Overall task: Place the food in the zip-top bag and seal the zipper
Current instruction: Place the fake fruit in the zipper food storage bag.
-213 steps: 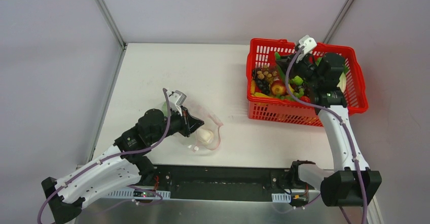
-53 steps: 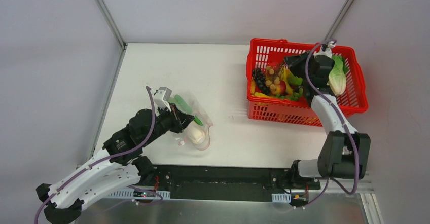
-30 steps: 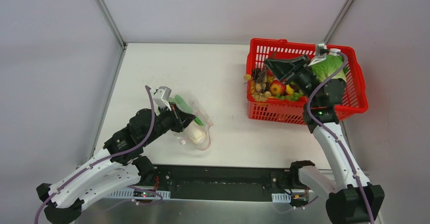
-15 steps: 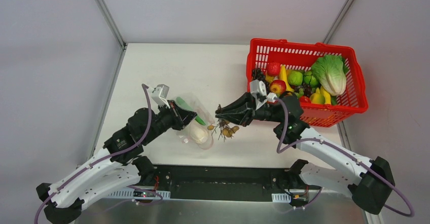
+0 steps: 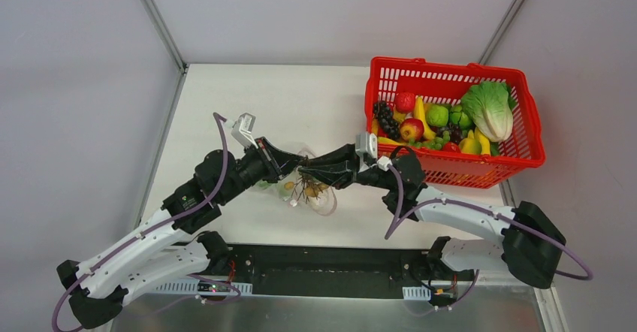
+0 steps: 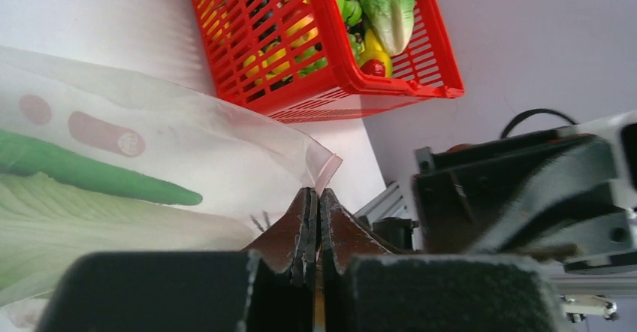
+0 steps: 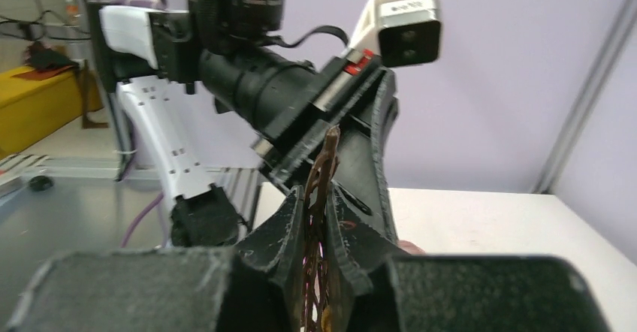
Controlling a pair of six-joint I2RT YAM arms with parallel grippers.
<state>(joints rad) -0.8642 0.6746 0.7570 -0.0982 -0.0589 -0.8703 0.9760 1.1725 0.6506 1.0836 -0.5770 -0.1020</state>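
Near worktop front edge, left hand clamped closed on zip-top bag edge, right hand gripping tan fruit bunch by stem at bag's mouth.

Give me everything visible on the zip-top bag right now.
Clear, crinkly plastic with pink-red printed marks, the zip-top bag is held up over the white table, left of the red basket. The left gripper is shut on its edge. A long green vegetable and a pale leafy piece show through it. The right gripper holds a brown stemmed bunch at its mouth.
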